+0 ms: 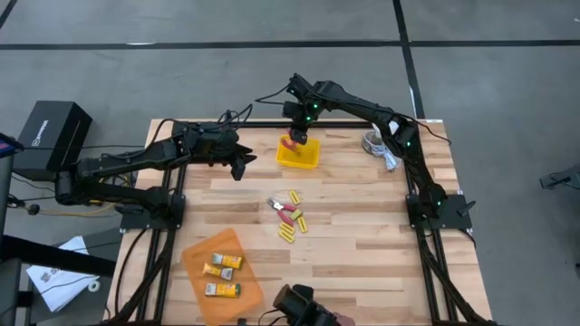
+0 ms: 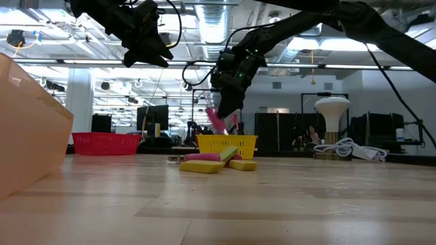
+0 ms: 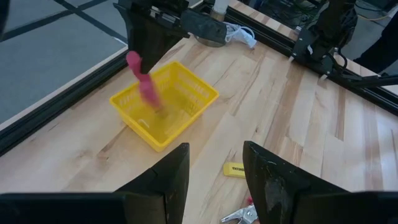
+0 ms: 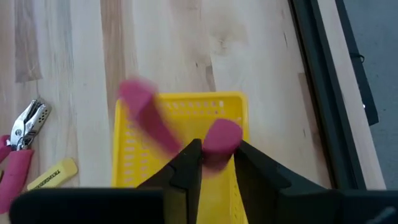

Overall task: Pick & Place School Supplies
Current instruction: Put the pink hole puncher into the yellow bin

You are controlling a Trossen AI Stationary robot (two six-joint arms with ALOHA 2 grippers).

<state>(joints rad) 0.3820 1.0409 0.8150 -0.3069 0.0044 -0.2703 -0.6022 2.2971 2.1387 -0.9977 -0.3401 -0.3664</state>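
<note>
Pink-handled small pliers (image 4: 214, 138), rigid, light and smooth-gripped, hang by one handle in the right tool (image 4: 212, 163), narrowly parted, over the yellow perforated plastic basket (image 1: 297, 158); hold both handles mid-length.

Right gripper (image 1: 297, 134) hangs over the yellow tray (image 1: 298, 156), fingers pointing down. Left gripper (image 1: 243, 163) hovers beside the tray, jaws parted, empty.

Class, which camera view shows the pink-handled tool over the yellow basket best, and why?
The left wrist view: the pink-handled tool hangs unobstructed over the yellow basket. The high view shows it tiny, the low view partly against clutter, and the right wrist view shows only blurred handles behind the right tool.
</note>
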